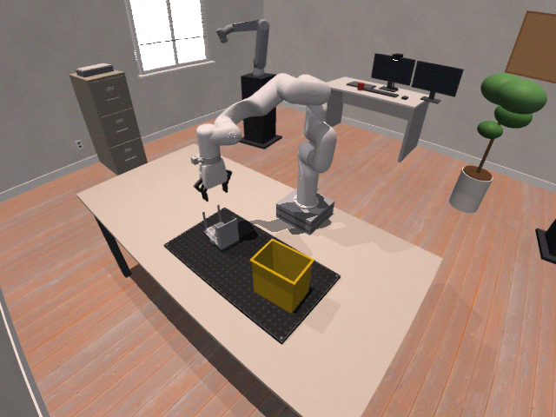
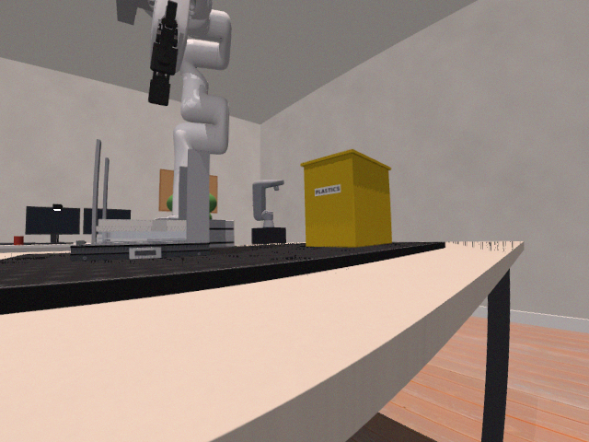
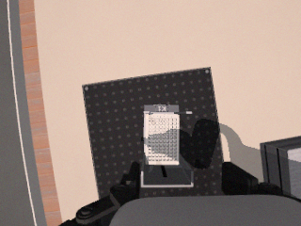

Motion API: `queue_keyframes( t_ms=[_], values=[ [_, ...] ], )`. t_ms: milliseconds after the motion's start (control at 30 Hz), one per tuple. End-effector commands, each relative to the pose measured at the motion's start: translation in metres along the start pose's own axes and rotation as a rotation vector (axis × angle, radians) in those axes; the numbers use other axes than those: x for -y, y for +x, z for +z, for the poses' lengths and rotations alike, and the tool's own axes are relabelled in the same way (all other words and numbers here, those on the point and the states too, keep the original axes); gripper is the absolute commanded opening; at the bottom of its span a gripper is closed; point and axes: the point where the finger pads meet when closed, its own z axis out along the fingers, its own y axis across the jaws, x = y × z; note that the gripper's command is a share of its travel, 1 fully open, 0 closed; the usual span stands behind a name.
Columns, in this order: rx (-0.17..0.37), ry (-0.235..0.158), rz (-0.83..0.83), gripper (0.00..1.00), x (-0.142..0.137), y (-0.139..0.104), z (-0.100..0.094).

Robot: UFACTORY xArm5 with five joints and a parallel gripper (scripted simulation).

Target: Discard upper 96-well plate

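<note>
The stack rack K1 (image 1: 222, 234) (image 2: 138, 251) (image 3: 162, 108) stands on the black pegboard mat (image 1: 201, 264) (image 2: 200, 268) (image 3: 108, 118), with two thin posts and a grey end wall. The upper white 96-well plate (image 1: 213, 231) (image 2: 143, 223) (image 3: 162, 139) lies in it on top of the lower plate (image 2: 143, 236). The yellow bin W1 (image 1: 281, 273) (image 2: 347, 204), labelled PLASTICS, stands upright on the same mat; the wrist view does not show it. My gripper (image 1: 215, 192) (image 2: 158, 97) (image 3: 181, 176) is open and empty, pointing down, well above the rack.
The arm's base (image 1: 305, 210) (image 3: 282, 160) sits on the table (image 1: 367, 314) just behind the mat. The table's front edge and the wood floor (image 3: 39, 141) show at the left of the wrist view.
</note>
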Motion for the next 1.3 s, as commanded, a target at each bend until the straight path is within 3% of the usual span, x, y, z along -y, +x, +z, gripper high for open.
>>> queue_keyframes(
  t_ms=[0, 1267],
  values=[
    [-0.001, 0.003, 0.0, 1.0, 0.001, 0.0, 0.005],
    [-0.001, 0.003, 0.0, 1.0, 0.001, -0.001, 0.062]
  ],
)
